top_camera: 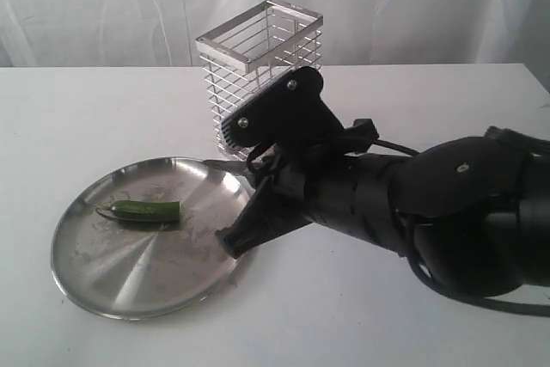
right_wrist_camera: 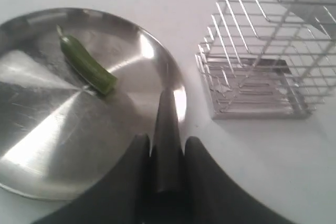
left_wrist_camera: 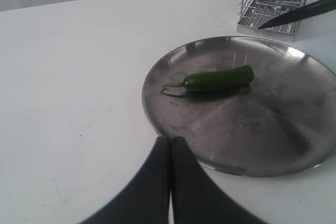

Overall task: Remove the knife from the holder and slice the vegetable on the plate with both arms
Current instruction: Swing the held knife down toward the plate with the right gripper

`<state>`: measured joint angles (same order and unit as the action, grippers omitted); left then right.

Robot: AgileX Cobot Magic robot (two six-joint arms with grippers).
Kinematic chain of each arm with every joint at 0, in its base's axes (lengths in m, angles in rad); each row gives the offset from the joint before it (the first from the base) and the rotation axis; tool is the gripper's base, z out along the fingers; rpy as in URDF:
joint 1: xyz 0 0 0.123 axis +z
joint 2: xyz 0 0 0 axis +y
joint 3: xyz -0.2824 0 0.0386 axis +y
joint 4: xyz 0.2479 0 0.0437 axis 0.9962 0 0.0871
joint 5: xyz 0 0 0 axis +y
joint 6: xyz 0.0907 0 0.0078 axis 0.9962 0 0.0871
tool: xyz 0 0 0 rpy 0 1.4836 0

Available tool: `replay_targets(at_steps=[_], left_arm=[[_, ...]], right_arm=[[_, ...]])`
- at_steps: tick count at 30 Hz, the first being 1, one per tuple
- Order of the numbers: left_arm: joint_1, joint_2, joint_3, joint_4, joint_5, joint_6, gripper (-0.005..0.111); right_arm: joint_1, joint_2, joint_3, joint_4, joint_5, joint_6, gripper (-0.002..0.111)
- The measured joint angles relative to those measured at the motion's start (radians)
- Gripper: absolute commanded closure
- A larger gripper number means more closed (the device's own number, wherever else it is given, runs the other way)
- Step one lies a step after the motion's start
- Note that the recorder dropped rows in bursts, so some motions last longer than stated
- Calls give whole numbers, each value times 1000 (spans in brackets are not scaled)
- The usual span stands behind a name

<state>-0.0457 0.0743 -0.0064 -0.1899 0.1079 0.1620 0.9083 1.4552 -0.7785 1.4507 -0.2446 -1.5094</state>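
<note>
Right gripper (right_wrist_camera: 164, 153) clenched on the knife (right_wrist_camera: 167, 129) over the plate (right_wrist_camera: 31, 161) rim; left gripper (left_wrist_camera: 169, 153) clenched empty; vegetable (top_camera: 148, 210) uncut

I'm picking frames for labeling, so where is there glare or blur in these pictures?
Right wrist view: bright glare streaks on the plate, the hand close and soft. Left wrist view: plate duller, chili fairly sharp with a shadow under it, hand blurred. Exterior view: even light, arm dark with little detail.

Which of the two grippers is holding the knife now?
The right gripper: the black knife sits clamped between its fingers, blade pointing over the plate. The left gripper is closed on nothing, at the plate's edge.
</note>
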Motion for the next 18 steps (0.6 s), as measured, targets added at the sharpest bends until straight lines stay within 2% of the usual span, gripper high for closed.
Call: replay_targets(at_steps=[9,13,18], left_arm=[[0,0,0,0,0,0,107],[0,0,0,0,0,0,107],[0,0,0,0,0,0,107]], right_arm=[[0,-46,-9,-16,46,15,108],[0,-53,-9,-14,55,91,108],[49,-53,2,-16,-33,102,108]])
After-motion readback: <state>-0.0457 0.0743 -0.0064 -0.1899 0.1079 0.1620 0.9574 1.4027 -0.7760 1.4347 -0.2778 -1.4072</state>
